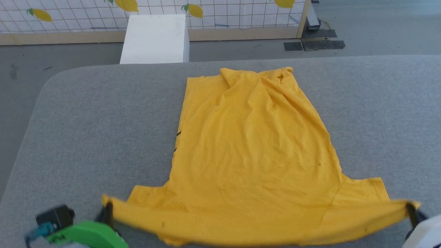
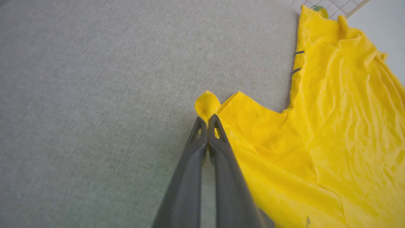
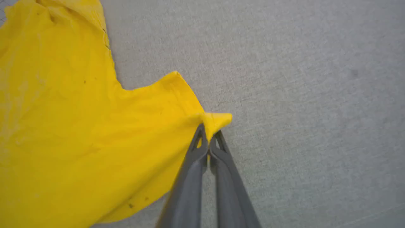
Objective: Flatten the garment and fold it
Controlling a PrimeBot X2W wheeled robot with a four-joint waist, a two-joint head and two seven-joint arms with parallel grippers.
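The yellow garment (image 1: 251, 144) lies spread on the grey table (image 1: 86, 120), plain back up, its hem at the far side and its sleeves toward me. The near edge is lifted and stretched taut between my two grippers. My left gripper (image 1: 107, 210) is shut on the left sleeve tip (image 2: 207, 104), seen up close as the left gripper (image 2: 207, 122) pinching yellow cloth. My right gripper (image 1: 410, 209) is shut on the right sleeve tip (image 3: 218, 120); in the wrist view the right gripper (image 3: 208, 134) has its fingers pressed together on the cloth. The far hem is creased and partly folded over.
A white box (image 1: 155, 38) stands on the floor beyond the table's far edge, before a gridded wall panel with lemon prints (image 1: 213, 13). Bare grey tabletop stretches left and right of the garment. The table's left corner is rounded.
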